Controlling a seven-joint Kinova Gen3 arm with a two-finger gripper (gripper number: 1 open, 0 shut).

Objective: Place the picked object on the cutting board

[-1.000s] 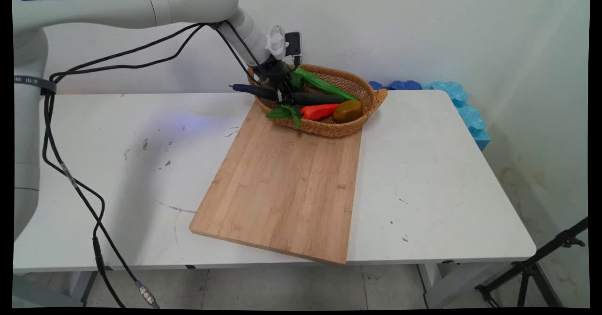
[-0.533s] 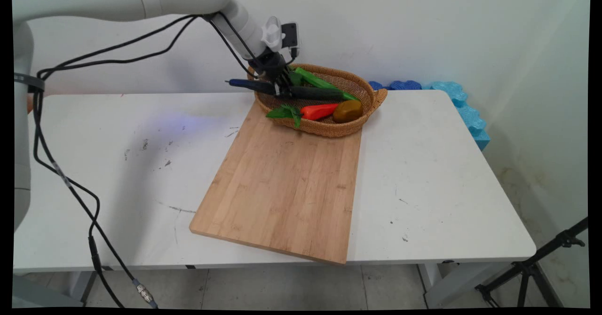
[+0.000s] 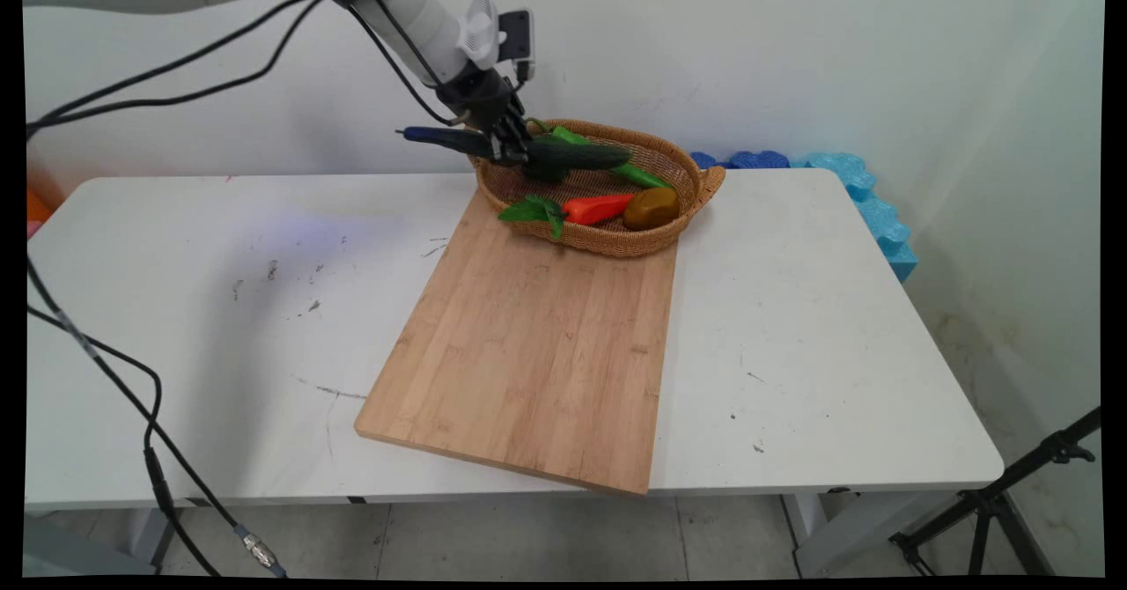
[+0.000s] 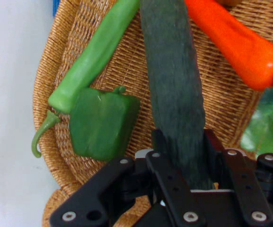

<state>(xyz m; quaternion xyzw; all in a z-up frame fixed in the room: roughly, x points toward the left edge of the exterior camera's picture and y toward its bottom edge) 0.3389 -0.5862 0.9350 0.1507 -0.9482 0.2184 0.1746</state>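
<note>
1. At the far left of the main view, black cables [image 3: 106,370] hang from the arm and loop down past the near-left edge of the white table [image 3: 836,352].
2. A wooden cutting board [image 3: 528,352] lies flat on the table, tilted a little, its far edge touching or tucked just under the wicker basket [image 3: 696,187].
3. The black gripper [image 3: 513,151] hangs above the basket's left end, reaching in from the upper left. It is clenched on a long dark green cucumber [image 3: 577,158], which sits lifted above the basket floor and roughly level.
4. A dark blue end [image 3: 436,136] sticks out to the left of the gripper, beyond the basket rim; I cannot tell whether it belongs to the cucumber.
5. In the hand view the cucumber [image 4: 174,94] runs straight up from between the fingers [image 4: 231,170], clamped on both sides.
6. Under and beside it in the basket [image 4: 70,33] lie a long light green pepper [image 4: 96,56] with a curled stem and a blocky green bell pepper [image 4: 101,123], the two touching.
7. A red pepper [image 3: 599,209] lies at the basket's near side with green leaves [image 3: 533,211] drooping over the rim onto the board.
8. Just right of the red pepper sits a brown potato [image 3: 651,208], touching it.
9. Behind the table's far right corner, blue foam pieces [image 3: 863,194] rest against the wall.
10. At the lower right, black tripod legs [image 3: 995,502] stand on the floor.
</note>
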